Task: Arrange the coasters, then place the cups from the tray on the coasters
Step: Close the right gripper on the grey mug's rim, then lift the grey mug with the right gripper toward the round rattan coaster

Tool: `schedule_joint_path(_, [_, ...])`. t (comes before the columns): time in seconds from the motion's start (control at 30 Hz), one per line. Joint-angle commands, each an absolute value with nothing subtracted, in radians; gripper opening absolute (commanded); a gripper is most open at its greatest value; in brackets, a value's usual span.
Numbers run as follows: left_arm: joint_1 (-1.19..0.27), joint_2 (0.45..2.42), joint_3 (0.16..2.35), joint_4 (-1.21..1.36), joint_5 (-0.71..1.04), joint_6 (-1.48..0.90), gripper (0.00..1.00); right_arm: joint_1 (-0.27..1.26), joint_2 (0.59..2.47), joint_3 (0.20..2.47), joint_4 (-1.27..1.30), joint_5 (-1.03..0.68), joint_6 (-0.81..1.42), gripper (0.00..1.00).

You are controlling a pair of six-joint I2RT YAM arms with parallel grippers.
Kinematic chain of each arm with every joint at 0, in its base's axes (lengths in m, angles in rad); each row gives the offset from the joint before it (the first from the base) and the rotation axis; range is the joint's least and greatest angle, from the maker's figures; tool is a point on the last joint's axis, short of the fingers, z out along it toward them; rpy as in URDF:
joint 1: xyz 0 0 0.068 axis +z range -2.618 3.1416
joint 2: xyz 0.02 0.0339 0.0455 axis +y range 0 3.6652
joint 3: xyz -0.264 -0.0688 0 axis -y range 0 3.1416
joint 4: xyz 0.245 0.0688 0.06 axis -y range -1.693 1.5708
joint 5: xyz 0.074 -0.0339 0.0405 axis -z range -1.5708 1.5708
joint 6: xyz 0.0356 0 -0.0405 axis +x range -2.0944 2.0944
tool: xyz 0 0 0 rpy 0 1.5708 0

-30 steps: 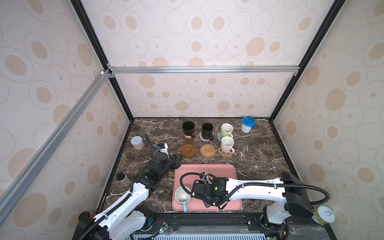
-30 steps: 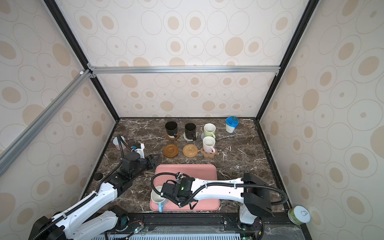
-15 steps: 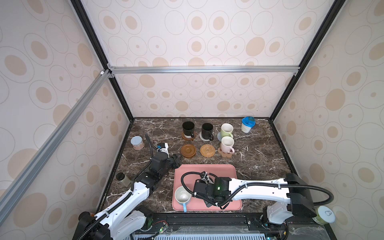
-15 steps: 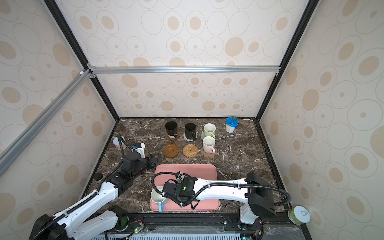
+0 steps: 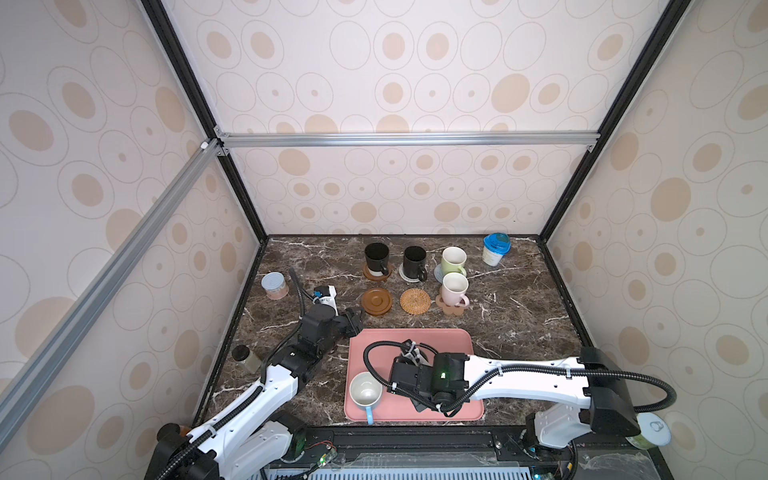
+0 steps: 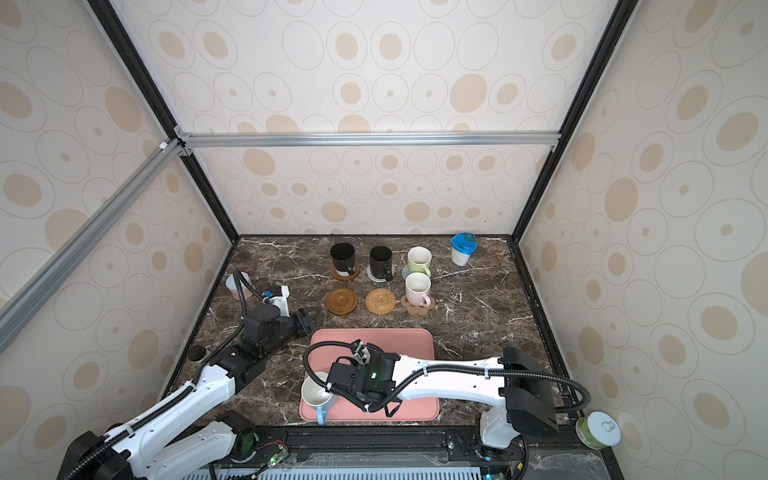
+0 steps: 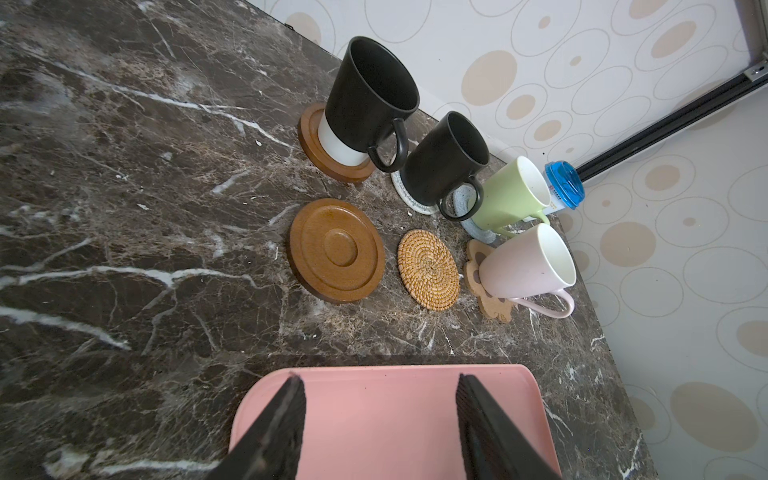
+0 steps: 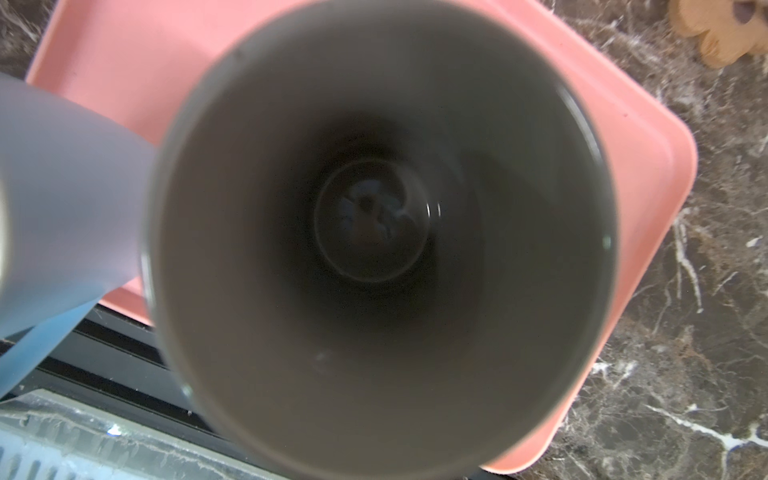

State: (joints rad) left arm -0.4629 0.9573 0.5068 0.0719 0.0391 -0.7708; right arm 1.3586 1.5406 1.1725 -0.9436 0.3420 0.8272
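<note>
The pink tray [image 5: 453, 345] lies near the front. On its near left corner stands the light blue cup [image 5: 365, 392]. My right gripper [image 5: 415, 386] hangs over the tray, shut on the dark grey cup [image 8: 374, 228], whose mouth fills the right wrist view and hides the fingers. Black cups [image 5: 377, 255] [image 5: 414, 262], the green cup [image 5: 453, 259] and the pink cup [image 5: 454, 289] stand on coasters. The brown ringed coaster [image 5: 376, 301] and the rattan coaster [image 5: 415, 301] are bare. My left gripper [image 7: 378, 378] is open and empty at the tray's far left corner.
A blue-lidded white tub [image 5: 494, 248] stands at the back right. By the left wall are a grey-lidded jar [image 5: 274, 286] and a small dark-capped bottle [image 5: 245, 357]. A green can [image 5: 648, 430] sits outside the front right corner.
My right gripper has shifted slightly to the right over the tray with the dark grey cup. The left arm has stayed in place.
</note>
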Motion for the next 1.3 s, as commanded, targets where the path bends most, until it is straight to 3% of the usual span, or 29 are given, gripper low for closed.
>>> schedule_joint_path(0.0, [-0.463, 0.955, 0.511, 0.084, 0.032, -0.781, 0.59, 1.361, 1.495, 1.221, -0.951, 0.429, 0.805, 0.05])
schedule_joint_path(0.5, [-0.463, 0.944, 0.510, 0.079, 0.037, -0.782, 0.59, 1.201, 1.482, 1.274, -0.905, 0.413, 0.597, 0.05])
schedule_joint_path(1.27, [-0.462, 0.904, 0.494, 0.063, 0.046, -0.790, 0.59, 0.863, 1.592, 1.384, -0.768, 0.197, 0.327, 0.05])
